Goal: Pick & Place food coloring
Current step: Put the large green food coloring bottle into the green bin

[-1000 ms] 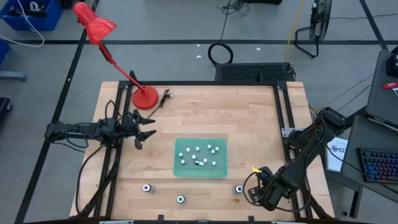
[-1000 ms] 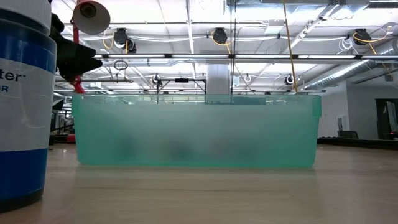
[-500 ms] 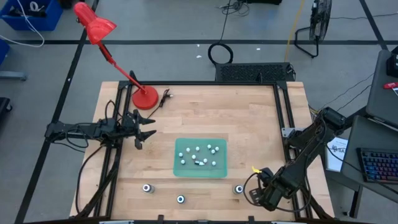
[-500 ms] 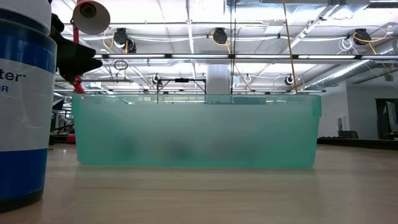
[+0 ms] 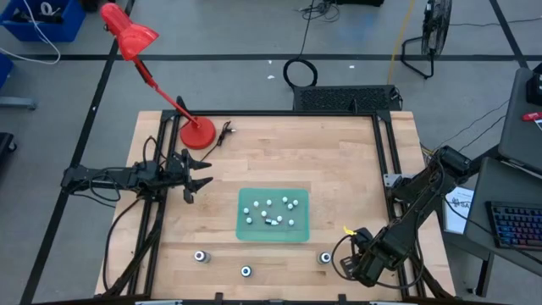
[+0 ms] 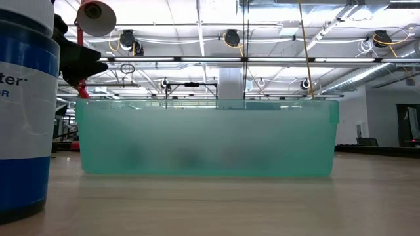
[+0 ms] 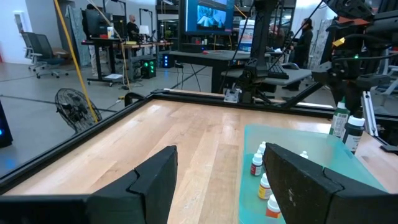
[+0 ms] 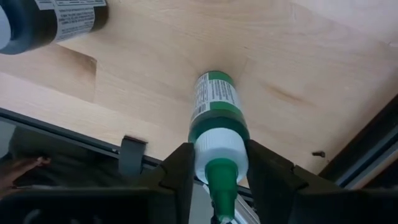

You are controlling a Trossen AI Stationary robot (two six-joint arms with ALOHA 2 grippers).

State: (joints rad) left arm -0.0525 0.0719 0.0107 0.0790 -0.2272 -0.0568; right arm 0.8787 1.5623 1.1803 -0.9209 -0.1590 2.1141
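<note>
Right gripper (image 8: 214,180) sits at the near right table corner, fingers snug around a green bottle (image 8: 217,118), white cap between them. Green tray (image 5: 273,215) mid-table holds small bottles (image 5: 269,203). Further left, left gripper (image 5: 196,175) hovers partly open, empty.

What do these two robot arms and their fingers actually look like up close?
Both are slim, dark, jointed arms with black cables looped alongside them. The left gripper ends in two broad, flat-faced, angular black fingers, matte like moulded plastic. The right gripper has the same blocky black fingers, and a small yellow tag shows near that arm's wrist.
</note>
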